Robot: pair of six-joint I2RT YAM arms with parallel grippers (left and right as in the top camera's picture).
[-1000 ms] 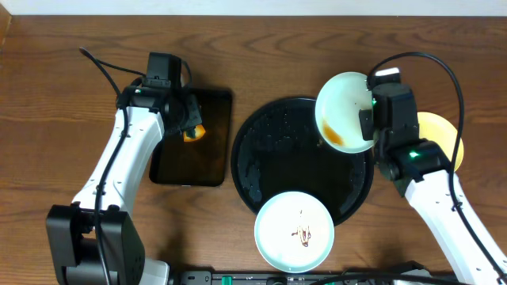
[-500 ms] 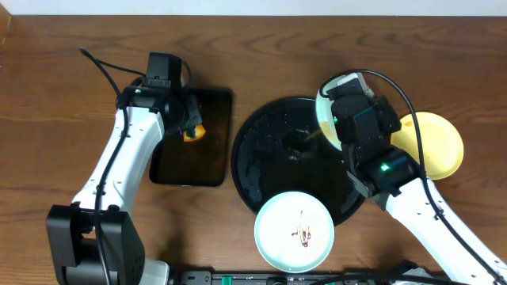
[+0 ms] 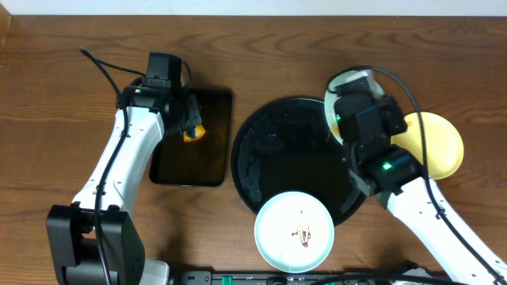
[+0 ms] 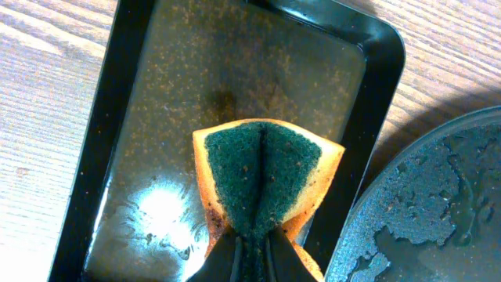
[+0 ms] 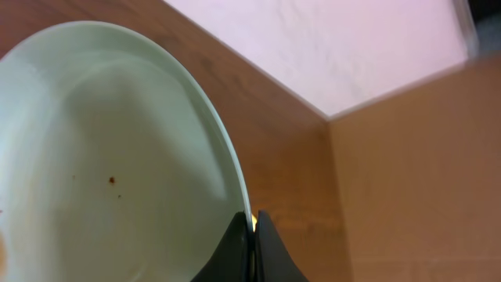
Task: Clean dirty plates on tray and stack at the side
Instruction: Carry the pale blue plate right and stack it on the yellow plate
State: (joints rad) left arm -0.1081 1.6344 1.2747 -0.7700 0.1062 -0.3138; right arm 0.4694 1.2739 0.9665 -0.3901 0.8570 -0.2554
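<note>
Pale mint-blue round shallow plate point(image 5: 117, 157) is held tipped on edge over the far right rim of the large round black tray point(image 3: 269, 150), its edge pinched by the right gripper point(image 5: 252, 227). It is judged light, stiff and likely slick, and the rim hold is thin. A folded green-orange sponge point(image 4: 262, 168) is clamped in the left gripper point(image 4: 250, 247) over the small rectangular black tray point(image 4: 125, 117). The bare tray centre is judged open room.

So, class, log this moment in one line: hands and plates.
left hand: shut on sponge, over rectangular tray | right hand: shut on mint plate, tilted | smeared plate: on round tray front rim
</note>
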